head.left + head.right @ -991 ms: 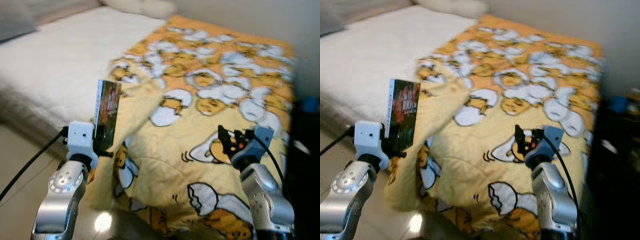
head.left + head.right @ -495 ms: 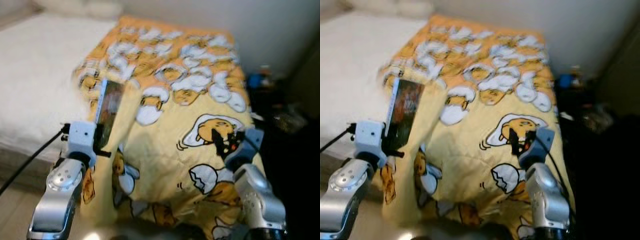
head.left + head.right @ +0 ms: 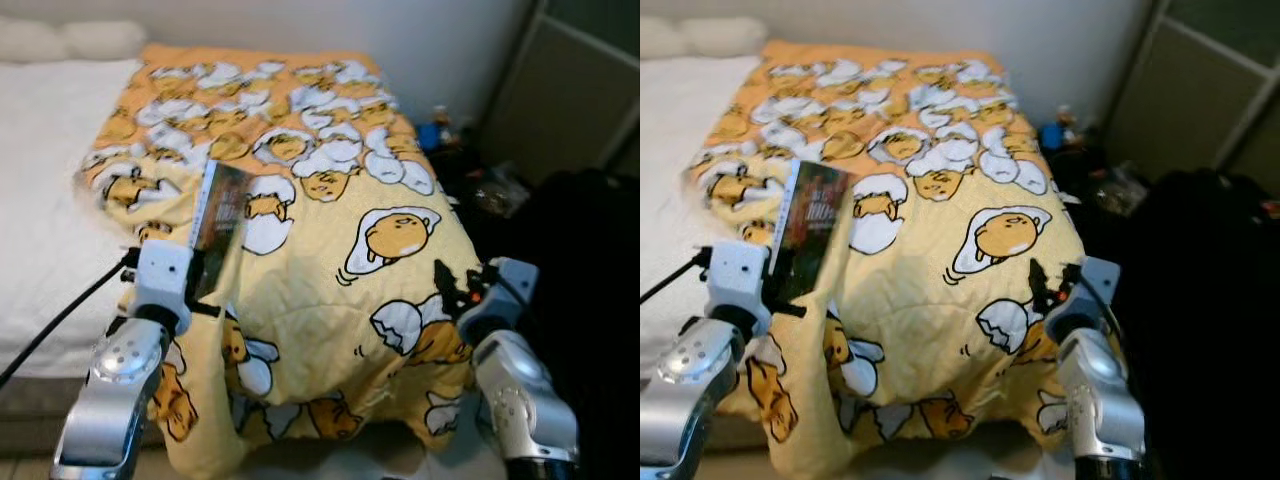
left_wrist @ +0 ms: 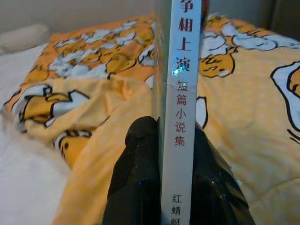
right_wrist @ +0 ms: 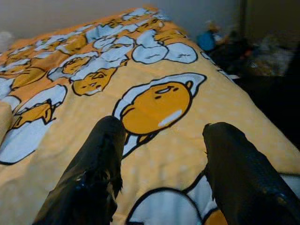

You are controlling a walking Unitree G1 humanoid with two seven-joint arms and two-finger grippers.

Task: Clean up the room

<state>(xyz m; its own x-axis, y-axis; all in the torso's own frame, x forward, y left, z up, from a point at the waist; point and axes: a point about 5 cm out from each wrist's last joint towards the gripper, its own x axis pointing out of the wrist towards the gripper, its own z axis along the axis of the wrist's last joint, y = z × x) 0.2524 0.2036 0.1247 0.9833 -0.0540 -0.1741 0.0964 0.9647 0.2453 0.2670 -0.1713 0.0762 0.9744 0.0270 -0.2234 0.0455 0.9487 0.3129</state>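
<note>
- Left gripper [image 4: 161,187]: fingers clamped on the book [image 3: 218,228], upright above the bed's [image 3: 40,200] foot edge, as before.
- Right gripper [image 5: 161,154]: fingers spread, empty, over the blanket [image 3: 310,250].
- Camera turned rightward; dark clutter [image 3: 500,190] now visible.

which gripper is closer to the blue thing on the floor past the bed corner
Right. The right gripper hangs open over the blanket near the bed's right edge, on the blue thing's side. The left gripper is across the bed, shut on the book.
</note>
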